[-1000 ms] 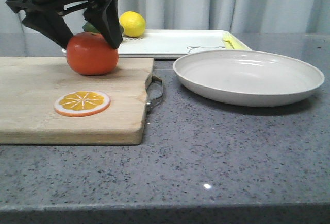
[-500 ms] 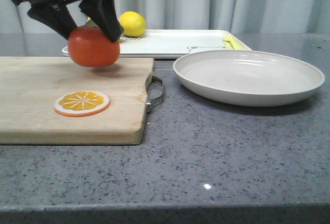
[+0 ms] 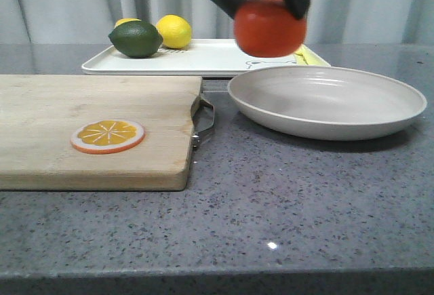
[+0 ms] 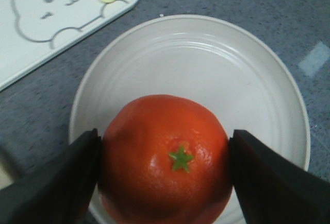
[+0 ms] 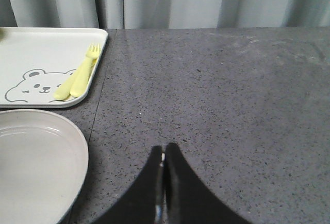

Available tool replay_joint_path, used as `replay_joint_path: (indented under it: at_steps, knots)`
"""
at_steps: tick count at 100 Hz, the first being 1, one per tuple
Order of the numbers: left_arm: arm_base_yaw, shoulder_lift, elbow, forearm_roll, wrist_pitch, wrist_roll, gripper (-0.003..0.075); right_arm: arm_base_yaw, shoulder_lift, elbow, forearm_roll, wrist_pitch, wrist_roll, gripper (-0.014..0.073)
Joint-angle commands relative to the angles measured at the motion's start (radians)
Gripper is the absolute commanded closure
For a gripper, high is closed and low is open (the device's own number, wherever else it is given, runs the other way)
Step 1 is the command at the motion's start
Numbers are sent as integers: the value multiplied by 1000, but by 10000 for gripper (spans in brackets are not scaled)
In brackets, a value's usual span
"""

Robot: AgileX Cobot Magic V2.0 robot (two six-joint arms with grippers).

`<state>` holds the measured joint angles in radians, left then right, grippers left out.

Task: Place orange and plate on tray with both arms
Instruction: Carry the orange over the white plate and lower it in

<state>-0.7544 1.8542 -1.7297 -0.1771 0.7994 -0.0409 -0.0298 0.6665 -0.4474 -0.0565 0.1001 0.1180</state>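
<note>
Two black fingers of the left hand (image 4: pixel 165 157) are clamped on the orange (image 3: pixel 270 25), one on each flank, which keeps the round fruit from rolling out as it hangs in the air. In the left wrist view it sits directly above the plate (image 4: pixel 247 95), with the bear-printed tray (image 4: pixel 31 44) off to one side, so the fruit is over the dish and not yet over the tray.

The orange is a deep orange-red, glossy and smooth, slightly flattened, with a small green star-shaped calyx on top.

The plate (image 3: pixel 325 102) rests on the grey speckled counter (image 3: pixel 285 200), just in front of the tray (image 3: pixel 210 57), whose far end carries a lime (image 3: pixel 135 38) and a lemon (image 3: pixel 173 30); a pale yellow fork (image 5: pixel 82 72) lies beside the bear drawing. The wooden cutting board (image 3: pixel 61 132), with its orange slice (image 3: pixel 108 135), sits apart from all this.

The right hand (image 5: pixel 164 193) hovers over bare counter beside the plate, its fingers pressed together on nothing (likely waiting its turn for the plate).
</note>
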Motion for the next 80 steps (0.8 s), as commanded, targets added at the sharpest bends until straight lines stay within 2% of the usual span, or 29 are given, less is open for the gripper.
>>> replay_joint_path:
  at_steps: [1,21,63,70,80]
  knots:
    - [-35,5,-92,-14,-21,2,416,-3,7,-39,-7,-59,0,654]
    - [-59,91,-165,-39,-15,2,416,-3,7,-39,-7,-47,0,654]
    - [-59,115,-164,-37,-13,8,410,-3,7,-39,-7,-47,0,654]
    - [-59,119,-164,-37,-11,23,384,-3,7,-39,-7,-47,0,654]
    - [-59,119,-164,-39,-11,26,297,-3,7,-39,-7,-48,0,654]
